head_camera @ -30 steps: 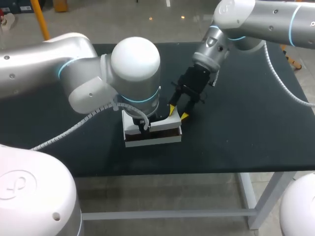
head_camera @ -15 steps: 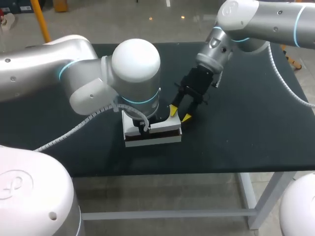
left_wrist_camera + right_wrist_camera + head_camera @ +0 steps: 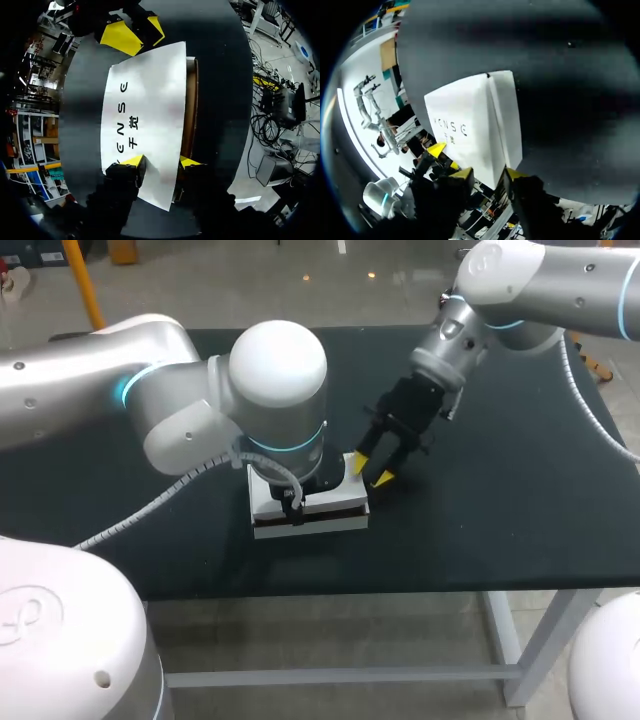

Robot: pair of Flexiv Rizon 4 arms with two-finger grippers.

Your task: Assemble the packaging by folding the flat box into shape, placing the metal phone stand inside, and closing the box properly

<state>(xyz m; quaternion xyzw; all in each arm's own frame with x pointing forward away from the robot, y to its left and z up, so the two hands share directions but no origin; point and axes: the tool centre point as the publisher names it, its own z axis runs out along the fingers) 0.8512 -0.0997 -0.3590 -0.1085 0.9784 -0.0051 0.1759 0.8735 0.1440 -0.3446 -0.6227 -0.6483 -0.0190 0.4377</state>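
Observation:
A white box (image 3: 325,502) with dark print on its lid lies on the black table (image 3: 480,510). A brown strip shows under the lid along its front, so the lid sits slightly ajar. My left gripper (image 3: 161,162) straddles the box's long front edge, one yellow fingertip on each side of it. My right gripper (image 3: 371,470) hangs at the box's far right corner, its fingers apart. In the right wrist view that corner of the box (image 3: 470,125) pokes between the right gripper's (image 3: 487,175) fingers. The metal phone stand is not visible.
My left arm's big white elbow (image 3: 278,365) hangs over the box's back and hides part of it. Bare black tabletop stretches to the right of the box and in front of it up to the table's front edge (image 3: 400,585).
My right arm has drawn a little to the right, its yellow tips sliding along the box's far right corner. The left gripper and the box have stayed put.

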